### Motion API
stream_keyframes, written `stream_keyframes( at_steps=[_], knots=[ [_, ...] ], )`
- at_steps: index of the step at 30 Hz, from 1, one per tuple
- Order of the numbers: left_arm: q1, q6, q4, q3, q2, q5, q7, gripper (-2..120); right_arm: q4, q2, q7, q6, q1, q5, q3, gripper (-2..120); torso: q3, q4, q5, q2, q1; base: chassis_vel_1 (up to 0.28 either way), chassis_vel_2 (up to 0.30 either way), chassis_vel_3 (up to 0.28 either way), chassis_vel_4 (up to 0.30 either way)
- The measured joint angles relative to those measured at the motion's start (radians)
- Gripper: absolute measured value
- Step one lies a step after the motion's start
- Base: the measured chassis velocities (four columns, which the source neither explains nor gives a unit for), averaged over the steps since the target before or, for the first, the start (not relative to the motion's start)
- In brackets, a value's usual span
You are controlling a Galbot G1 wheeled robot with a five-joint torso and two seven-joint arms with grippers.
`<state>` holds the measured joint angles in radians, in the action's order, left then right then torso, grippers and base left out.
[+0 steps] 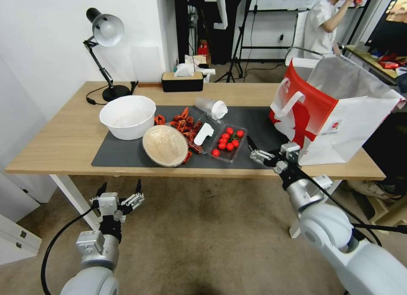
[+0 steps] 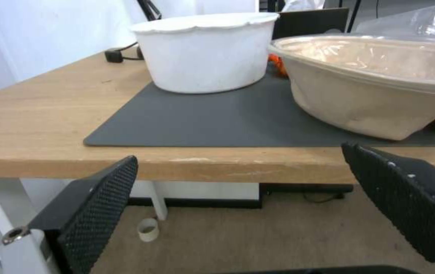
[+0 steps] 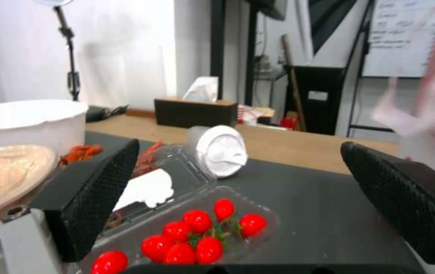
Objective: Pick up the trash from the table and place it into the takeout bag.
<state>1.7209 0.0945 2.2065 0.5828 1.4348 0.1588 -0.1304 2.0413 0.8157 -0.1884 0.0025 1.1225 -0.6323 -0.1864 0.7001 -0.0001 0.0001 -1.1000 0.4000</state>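
- Head view: takeout bag (image 1: 339, 112) is seen upright at the right end of the table (image 1: 55, 138), mouth open, silver lining visible; contents cannot be told.
- Right gripper (image 1: 253, 150) is held low over the near right part of the dark mat (image 1: 254, 125), between the bag and the clear tray of cherry tomatoes (image 1: 229, 143); fingers are parted, nothing gripped.
- Clear plastic cup with white lid (image 1: 212, 107) is lying on its side on the far part of the mat, behind the tray.
- Round tan bowl (image 1: 164, 145) is tilted at the near mat edge, just right of the big white bowl (image 1: 127, 116); red crayfish scraps (image 1: 186, 123) are strewn between the bowls and the tray.
- Left gripper (image 1: 120, 189) is parked below the near table edge, fingers spread, empty.
- Desk lamp (image 1: 104, 36) and tissue box (image 1: 182, 79) are set along the far edge.
- Left wrist view: both bowl walls are seen from the side above the table edge; the tan bowl's inside is partly seen, the white bowl's cannot be made out.
- Right wrist view: cup lid faces the camera; tomatoes fill the tray's near compartment, and a white piece (image 3: 146, 188) rests on its opened lid.
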Motion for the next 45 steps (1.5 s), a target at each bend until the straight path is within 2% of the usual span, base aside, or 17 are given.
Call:
stream_keyframes(
  at_steps=[5,13,22,26,28,37,45],
  knots=[
    [0.0,0.001,0.002,0.001,0.002,-0.001,0.0,100,-0.048,-0.032,0.004,-0.063,-0.155,-0.062,0.084,100,0.0,0.0002,-0.0001,0.0,0.0,0.0,0.0,0.0,0.0],
    [0.001,0.001,0.006,0.007,0.005,-0.001,0.0,100,-0.145,-0.031,-0.009,-0.142,-0.349,-0.14,0.21,100,0.0,0.0001,-0.0001,0.0,0.0,0.0,0.0,0.0,0.0],
    [0.004,0.001,0.007,0.014,0.013,-0.001,0.0,100,-0.28,0.011,-0.026,-0.218,-0.614,-0.188,0.373,100,0.0,0.0001,-0.0003,0.0,0.0,0.0,0.0,0.0,0.0],
    [0.005,0.001,0.007,0.014,0.015,-0.002,0.0,100,-0.323,0.027,-0.028,-0.229,-0.676,-0.2,0.41,100,0.0,0.0001,-0.0001,0.0,0.0,0.0,0.0,0.0,0.0],
    [0.006,0.001,0.007,0.016,0.017,-0.002,0.0,100,-0.39,0.05,-0.026,-0.247,-0.754,-0.224,0.457,100,0.0,0.0002,-0.0003,0.0,0.0,0.0,0.0,0.0,0.0],
    [0.009,0.001,0.009,0.022,0.018,-0.002,-0.001,100,-0.544,0.108,0.016,-0.265,-0.864,-0.266,0.521,100,0.0,0.0001,-0.0001,0.0,0.0,0.0,0.0,0.0,0.0],
    [0.009,0.001,0.009,0.019,0.019,-0.004,-0.001,100,-0.673,0.167,0.126,-0.287,-0.946,-0.273,0.553,100,0.0,0.0002,-0.0001,0.0,0.0,0.0,0.0,0.0,0.0]
  ],
)
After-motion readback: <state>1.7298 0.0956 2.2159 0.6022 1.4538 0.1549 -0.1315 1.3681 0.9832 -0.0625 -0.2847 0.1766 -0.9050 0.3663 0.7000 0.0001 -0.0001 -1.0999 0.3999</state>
